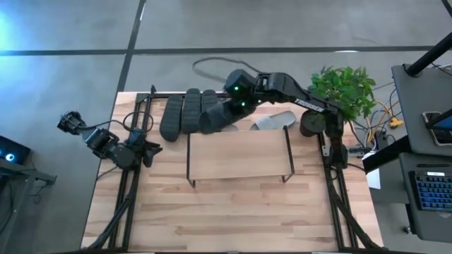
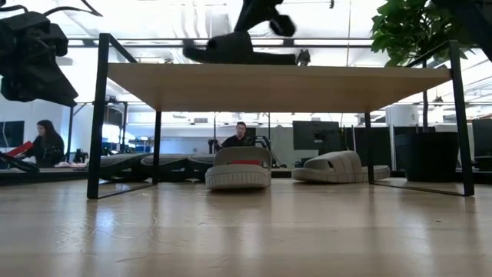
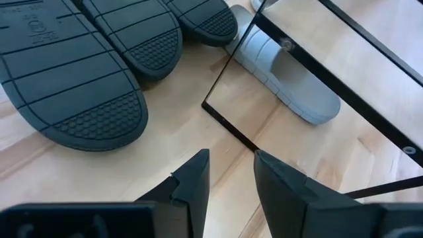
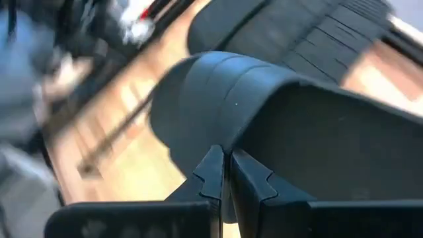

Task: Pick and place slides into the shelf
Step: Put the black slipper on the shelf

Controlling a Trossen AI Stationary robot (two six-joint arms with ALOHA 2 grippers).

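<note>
You are in the carry step: your right claw (image 1: 224,107) is pinched shut on the strap of a dark slide (image 1: 215,116), and in the low view that slide (image 2: 231,50) hangs clear above the back edge of the shelf (image 1: 240,152), not yet resting on the top board. Judging from that, the next move calls for bringing the slide forward over the light wooden board, lowering it until the sole sits flat, and only then letting go; the slide looks tilted in the grip, so level it first or it may tip off the edge. Your right arm reaches in from the right side of the counter (image 1: 233,212), stretched across behind the shelf with its wrist over the row of slides. In the right wrist view the two fingertips (image 4: 213,173) are pressed together against the dark rubber strap (image 4: 277,112). Three more dark slides (image 1: 185,113) lie sole-up side by side on the counter behind the shelf's left end, and a light grey slide (image 1: 275,121) lies behind its right half; the low view shows a second light grey slide (image 2: 238,169) standing on the counter beyond the shelf frame. Your left arm waits at the left edge of the counter, its left claw (image 1: 145,150) partly open and empty, pointed toward the shelf's left leg, with the dark soles (image 3: 79,86) just ahead of it. People sit in the room far behind, well away from the work
</note>
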